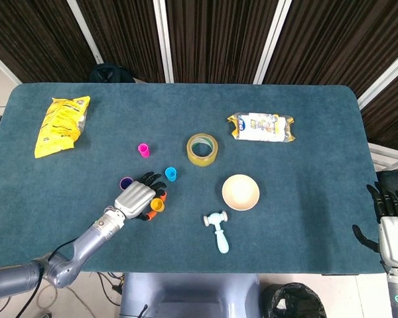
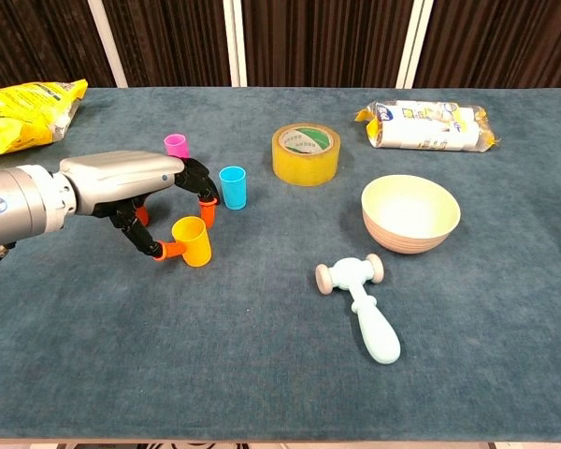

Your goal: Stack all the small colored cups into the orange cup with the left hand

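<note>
1. The left hand (image 2: 131,182) reaches over the table (image 2: 262,374), fingers spread and curved down around the yellow cup (image 2: 193,240); in the chest view the orange tip of the lower finger touches the cup's near left side and another tip sits at its far rim, but whether the cup is actually gripped cannot be told.
2. In the head view the yellow cup shows uncovered between the same left hand's orange fingertips.
3. The orange cup (image 2: 142,214), with a purple cup (image 1: 126,182) nested inside, stands upright behind the fingers, mostly hidden by them in the chest view; the head view shows only the purple rim, at the hand's far left.
4. The blue cup (image 2: 232,187) stands upright just beyond the fingertips, apart from them; the pink cup (image 2: 176,145) stands farther back, beyond the hand.
5. The right hand (image 1: 388,222) hangs at the table's right edge, well apart from the cups, fingers spread and holding nothing.
6. To the right of the fingers lie a tape roll (image 2: 306,154), a cream bowl (image 2: 410,213), a pale blue toy hammer (image 2: 363,306) and a packet of tissues (image 2: 427,125); a yellow snack bag (image 2: 23,112) lies at the far left.
</note>
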Action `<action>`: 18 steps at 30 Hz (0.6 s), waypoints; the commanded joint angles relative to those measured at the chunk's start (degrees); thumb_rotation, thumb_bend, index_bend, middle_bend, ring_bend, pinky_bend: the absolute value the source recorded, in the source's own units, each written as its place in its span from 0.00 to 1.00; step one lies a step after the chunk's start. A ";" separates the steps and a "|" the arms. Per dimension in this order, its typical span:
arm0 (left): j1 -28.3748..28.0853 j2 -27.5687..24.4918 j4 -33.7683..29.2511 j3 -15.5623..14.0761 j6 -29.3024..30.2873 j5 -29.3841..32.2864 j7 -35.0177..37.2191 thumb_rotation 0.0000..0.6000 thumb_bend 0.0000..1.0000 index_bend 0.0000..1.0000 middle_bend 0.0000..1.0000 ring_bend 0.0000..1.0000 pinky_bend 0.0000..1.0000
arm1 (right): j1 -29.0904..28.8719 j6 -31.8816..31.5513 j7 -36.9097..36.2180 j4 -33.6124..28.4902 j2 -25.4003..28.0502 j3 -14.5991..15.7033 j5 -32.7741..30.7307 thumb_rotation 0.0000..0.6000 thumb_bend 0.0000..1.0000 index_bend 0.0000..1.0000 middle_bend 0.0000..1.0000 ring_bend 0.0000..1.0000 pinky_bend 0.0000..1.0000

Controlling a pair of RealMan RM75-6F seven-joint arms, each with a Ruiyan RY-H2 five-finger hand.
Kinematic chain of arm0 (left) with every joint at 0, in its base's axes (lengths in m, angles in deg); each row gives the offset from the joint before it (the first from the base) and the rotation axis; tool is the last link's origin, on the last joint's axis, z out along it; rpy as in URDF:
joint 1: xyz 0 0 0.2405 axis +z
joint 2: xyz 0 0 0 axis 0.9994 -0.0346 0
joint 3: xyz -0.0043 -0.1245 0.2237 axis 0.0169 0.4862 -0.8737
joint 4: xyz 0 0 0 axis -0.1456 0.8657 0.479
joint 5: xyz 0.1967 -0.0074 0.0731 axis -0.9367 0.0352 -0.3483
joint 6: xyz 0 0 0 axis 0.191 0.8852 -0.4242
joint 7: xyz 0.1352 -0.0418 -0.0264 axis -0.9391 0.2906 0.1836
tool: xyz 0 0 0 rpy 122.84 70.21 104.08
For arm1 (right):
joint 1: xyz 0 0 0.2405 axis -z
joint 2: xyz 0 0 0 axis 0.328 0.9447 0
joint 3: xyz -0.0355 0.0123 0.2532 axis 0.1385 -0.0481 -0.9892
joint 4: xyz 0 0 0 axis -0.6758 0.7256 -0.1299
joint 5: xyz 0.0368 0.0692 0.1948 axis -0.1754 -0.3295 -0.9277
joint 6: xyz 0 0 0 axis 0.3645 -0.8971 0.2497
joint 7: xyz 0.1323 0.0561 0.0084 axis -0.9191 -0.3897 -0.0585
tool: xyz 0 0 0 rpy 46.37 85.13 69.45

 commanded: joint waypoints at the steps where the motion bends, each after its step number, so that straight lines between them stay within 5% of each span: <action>1: 0.01 -0.02 0.00 -0.02 0.24 0.09 -0.23 1.00 0.35 0.46 0.21 0.00 0.00 | 0.00 0.00 -0.07 -0.03 -0.01 -0.03 -0.03 1.00 0.32 0.09 0.08 0.13 0.08; 18: 2.72 -8.34 -5.88 2.74 7.50 -0.25 1.44 1.00 0.36 0.46 0.22 0.00 0.00 | -0.04 0.28 0.85 -0.25 -0.44 0.14 -0.16 1.00 0.32 0.09 0.08 0.13 0.08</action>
